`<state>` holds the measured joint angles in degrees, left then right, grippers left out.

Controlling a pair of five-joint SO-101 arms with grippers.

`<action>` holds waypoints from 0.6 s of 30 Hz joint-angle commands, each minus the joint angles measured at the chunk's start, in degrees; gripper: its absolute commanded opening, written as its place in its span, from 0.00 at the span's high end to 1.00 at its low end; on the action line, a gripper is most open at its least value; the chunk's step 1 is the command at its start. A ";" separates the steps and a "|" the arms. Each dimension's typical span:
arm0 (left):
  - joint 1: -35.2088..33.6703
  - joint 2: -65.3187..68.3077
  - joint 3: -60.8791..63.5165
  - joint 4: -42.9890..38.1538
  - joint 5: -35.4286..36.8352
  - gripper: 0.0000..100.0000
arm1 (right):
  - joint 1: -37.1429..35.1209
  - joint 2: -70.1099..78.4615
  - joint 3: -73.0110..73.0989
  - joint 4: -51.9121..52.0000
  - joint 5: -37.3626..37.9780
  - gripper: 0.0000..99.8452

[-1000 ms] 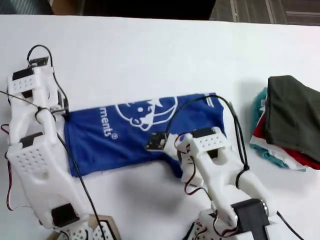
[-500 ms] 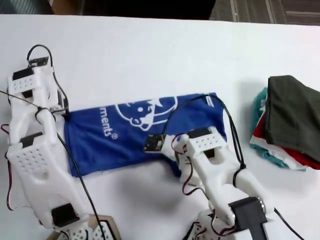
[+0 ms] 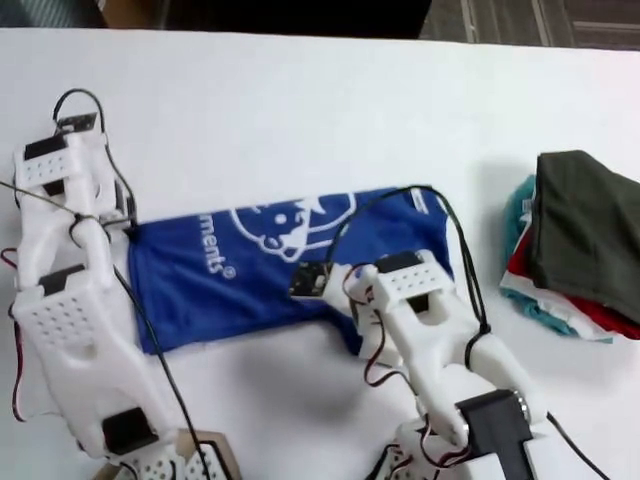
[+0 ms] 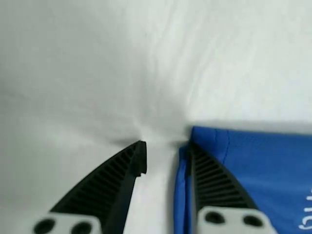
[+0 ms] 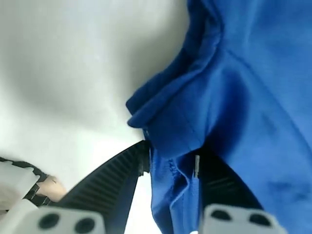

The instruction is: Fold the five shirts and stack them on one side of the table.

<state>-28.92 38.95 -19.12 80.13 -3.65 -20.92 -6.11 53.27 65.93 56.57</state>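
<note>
The left gripper [image 4: 165,153] is observed pointed down at the table [image 3: 300,110], its jaws partly apart. Bare cloth lies between them and nothing is gripped. One finger is set against the left edge of the blue shirt [image 3: 250,260]. The left arm [image 3: 70,260] is extended along the table's left side.

The right gripper [image 5: 170,161] is lowered onto the shirt's near right corner, and a bunched fold of hem is pinched between its jaws. The right arm [image 3: 430,320] is angled in from the near edge.

The blue shirt is laid lengthwise at mid-table. A stack of folded shirts [image 3: 575,245] is noted at the right edge, well apart, with a dark one uppermost.
</note>
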 commanded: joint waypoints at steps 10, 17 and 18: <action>-0.35 -0.18 0.04 -0.97 -0.09 0.84 | -2.59 6.02 -1.93 -0.66 -4.92 0.99; -0.35 -0.18 0.04 -0.97 -0.09 0.84 | -2.77 8.04 -8.00 3.74 -5.19 0.98; -0.35 -0.18 0.04 -0.97 -0.09 0.84 | -2.68 7.78 -9.58 5.32 -5.19 0.98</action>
<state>-28.92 38.95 -19.12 80.13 -3.65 -22.15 0.04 46.07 67.96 51.91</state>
